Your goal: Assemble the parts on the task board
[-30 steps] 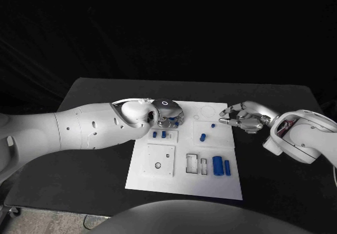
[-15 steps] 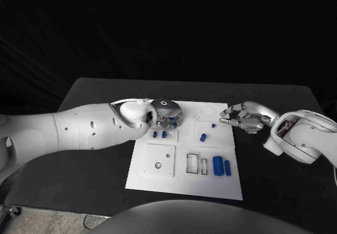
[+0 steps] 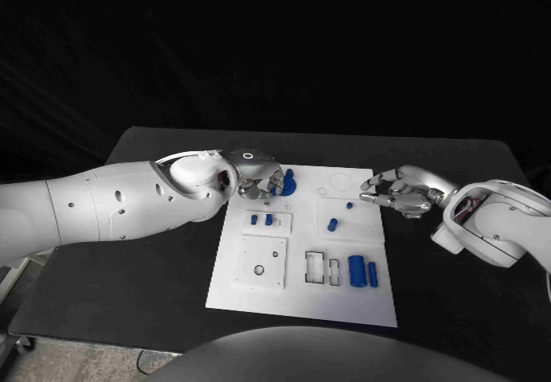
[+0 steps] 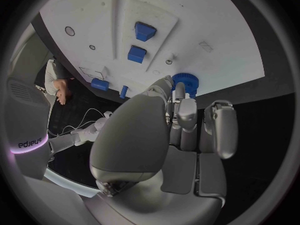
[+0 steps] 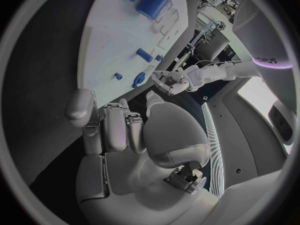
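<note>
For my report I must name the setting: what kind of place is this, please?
Probably a robotics lab test bench: a black table before a dark backdrop, a white task board with small blue parts, and two white arms with silver hands, left hand and right hand.

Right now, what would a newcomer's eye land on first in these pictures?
Probably the left hand at the far left corner of the white task board, its fingers on a round blue part. Next, the right hand hanging by the board's far right edge with its fingers curled and nothing in it, then two blue cylinders lying near the board's near right side.
</note>
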Available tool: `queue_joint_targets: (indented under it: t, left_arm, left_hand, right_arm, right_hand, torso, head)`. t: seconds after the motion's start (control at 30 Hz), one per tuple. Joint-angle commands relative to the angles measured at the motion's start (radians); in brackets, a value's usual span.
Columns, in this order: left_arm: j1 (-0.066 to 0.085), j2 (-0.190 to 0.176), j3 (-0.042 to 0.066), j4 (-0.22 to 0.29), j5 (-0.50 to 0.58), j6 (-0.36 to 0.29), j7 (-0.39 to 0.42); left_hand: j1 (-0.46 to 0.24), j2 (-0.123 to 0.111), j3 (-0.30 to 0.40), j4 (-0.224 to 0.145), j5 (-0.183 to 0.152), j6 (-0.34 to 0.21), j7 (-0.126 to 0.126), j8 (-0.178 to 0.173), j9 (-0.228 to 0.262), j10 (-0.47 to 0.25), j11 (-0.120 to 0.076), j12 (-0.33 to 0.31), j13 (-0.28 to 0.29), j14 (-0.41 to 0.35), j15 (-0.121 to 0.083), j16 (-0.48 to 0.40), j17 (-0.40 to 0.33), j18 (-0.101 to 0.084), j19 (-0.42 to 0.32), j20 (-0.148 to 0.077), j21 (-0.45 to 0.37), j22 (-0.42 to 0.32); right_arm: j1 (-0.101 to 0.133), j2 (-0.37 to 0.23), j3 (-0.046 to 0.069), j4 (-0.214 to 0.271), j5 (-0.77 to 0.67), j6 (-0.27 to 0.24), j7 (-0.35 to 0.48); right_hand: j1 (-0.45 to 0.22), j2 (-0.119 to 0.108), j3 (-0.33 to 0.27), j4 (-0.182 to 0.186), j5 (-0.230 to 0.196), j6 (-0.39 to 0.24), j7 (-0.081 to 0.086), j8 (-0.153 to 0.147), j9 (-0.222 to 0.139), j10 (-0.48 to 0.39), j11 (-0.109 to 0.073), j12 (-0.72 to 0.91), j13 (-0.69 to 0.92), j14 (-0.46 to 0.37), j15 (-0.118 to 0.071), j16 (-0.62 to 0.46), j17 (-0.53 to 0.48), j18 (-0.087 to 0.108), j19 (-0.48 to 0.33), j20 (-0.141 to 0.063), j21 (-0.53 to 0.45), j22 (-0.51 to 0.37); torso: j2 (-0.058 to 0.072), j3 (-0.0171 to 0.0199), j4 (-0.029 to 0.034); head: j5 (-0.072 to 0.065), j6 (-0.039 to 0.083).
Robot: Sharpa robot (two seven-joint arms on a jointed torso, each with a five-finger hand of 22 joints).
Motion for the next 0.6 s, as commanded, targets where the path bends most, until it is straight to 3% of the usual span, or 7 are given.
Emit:
queue_joint_targets:
  t: [0.03,0.27,0.6]
  left_arm:
    - [0.003,-0.007,-0.005,0.011,0.041,0.013,0.0]
    - [0.003,-0.015,-0.013,0.015,0.055,0.052,-0.008]
    - [-0.006,-0.017,-0.015,0.011,0.059,0.079,-0.045]
  left_hand:
    - [0.0,-0.012,0.006,0.0,-0.006,-0.001,0.006,-0.005,0.0,0.005,0.003,-0.004,-0.001,-0.009,-0.001,-0.004,-0.003,-0.006,-0.003,-0.001,-0.006,0.208]
    - [-0.014,-0.019,0.011,0.006,-0.035,0.001,0.007,-0.013,-0.005,0.01,0.007,-0.018,-0.015,-0.023,0.004,-0.011,-0.02,-0.001,-0.017,0.002,-0.024,0.202]
    - [-0.023,-0.024,0.011,0.01,-0.04,-0.002,0.007,-0.018,-0.009,0.01,0.008,-0.026,-0.021,-0.029,0.006,-0.015,-0.029,0.0,-0.021,0.003,-0.029,0.2]
  right_arm:
    - [-0.001,0.003,0.0,-0.001,0.0,0.015,0.0]
    - [-0.002,0.002,0.0,-0.001,0.001,0.018,-0.003]
    - [-0.006,-0.002,0.0,0.001,0.001,0.02,-0.004]
  right_hand:
    - [0.012,0.0,0.003,0.0,0.006,0.006,0.0,0.006,-0.001,0.074,0.007,-0.006,0.242,0.002,0.008,-0.006,0.073,0.016,-0.009,0.0,-0.003,0.043]
    - [0.012,0.001,0.003,0.0,0.007,0.007,0.0,0.006,-0.001,0.068,0.007,-0.009,0.238,-0.001,0.009,-0.013,0.068,0.018,-0.012,0.0,-0.012,0.04]
    - [0.015,0.001,0.002,0.001,0.007,0.007,0.001,0.006,-0.002,0.061,0.008,-0.014,0.234,-0.006,0.01,-0.024,0.061,0.02,-0.017,0.001,-0.025,0.036]
  torso:
    - [0.001,-0.0011,-0.001]
    - [0.001,-0.0013,-0.0011]
    - [0.002,-0.0014,-0.0012]
  head:
    - [0.0,0.0]
    - [0.0,0.0]
    - [-0.002,0.0]
